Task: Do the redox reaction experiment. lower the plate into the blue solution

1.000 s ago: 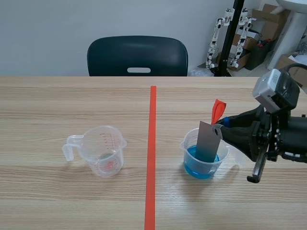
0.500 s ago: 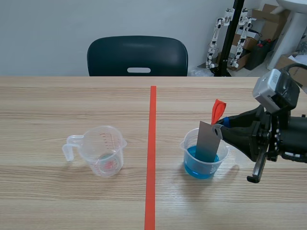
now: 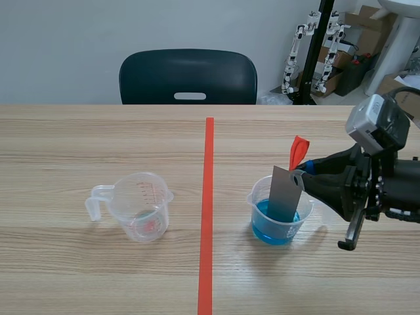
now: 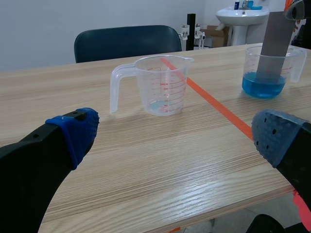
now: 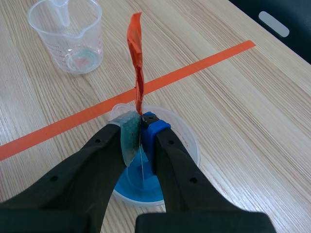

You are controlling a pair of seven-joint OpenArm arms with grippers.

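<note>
A clear beaker of blue solution [image 3: 279,223] stands right of the orange tape line. A grey metal plate [image 3: 285,193] leans upright in it, its lower end in the liquid, with an orange-red tag [image 3: 297,152] at its top. My right gripper [image 3: 304,172] is shut on the plate's top edge. From the right wrist, the tag [image 5: 137,58] rises from between the closed pads, the plate [image 5: 142,165] shows edge-on below them, and the beaker [image 5: 187,141] sits underneath. My left gripper [image 4: 176,135] is open, low over the table near its front edge, holding nothing.
A second clear measuring beaker [image 3: 140,207] with a handle stands left of the tape line [image 3: 207,216], about a beaker's width from it. A dark chair [image 3: 188,77] sits behind the far table edge. Boxes and stands are at the back right.
</note>
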